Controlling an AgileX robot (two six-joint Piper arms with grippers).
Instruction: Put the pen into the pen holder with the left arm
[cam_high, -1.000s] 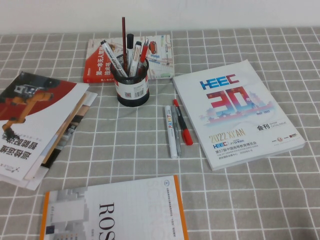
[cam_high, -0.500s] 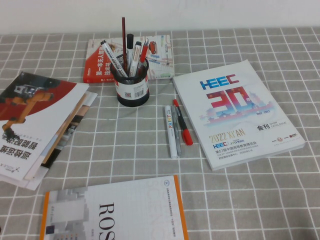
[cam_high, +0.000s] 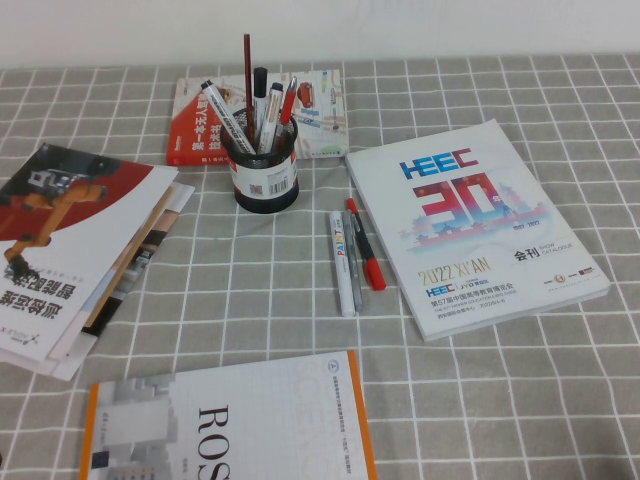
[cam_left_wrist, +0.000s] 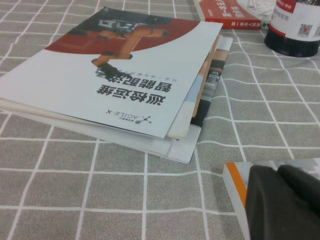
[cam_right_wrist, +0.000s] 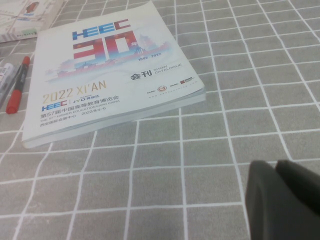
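Note:
The pen holder (cam_high: 266, 172), a black mesh cup with a barcode label, stands at the back centre and holds several pens. The pen (cam_high: 228, 118), white-barrelled with a black cap, stands in it and leans left. The holder's base also shows in the left wrist view (cam_left_wrist: 295, 31). A bit of my right arm shows at the bottom right edge of the high view. My left gripper (cam_left_wrist: 277, 172) is shut and empty, low over the corner of an orange-edged book (cam_left_wrist: 234, 181). My right gripper (cam_right_wrist: 276, 167) is shut and empty over bare cloth near the HEEC catalogue (cam_right_wrist: 115, 75).
A white-and-grey printed marker (cam_high: 342, 262), a grey pen (cam_high: 353, 262) and a red pen (cam_high: 366, 246) lie beside the HEEC catalogue (cam_high: 475, 225). A stack of brochures (cam_high: 80, 250) lies at the left, a ROS book (cam_high: 230, 425) at the front, and books (cam_high: 320, 115) behind the holder.

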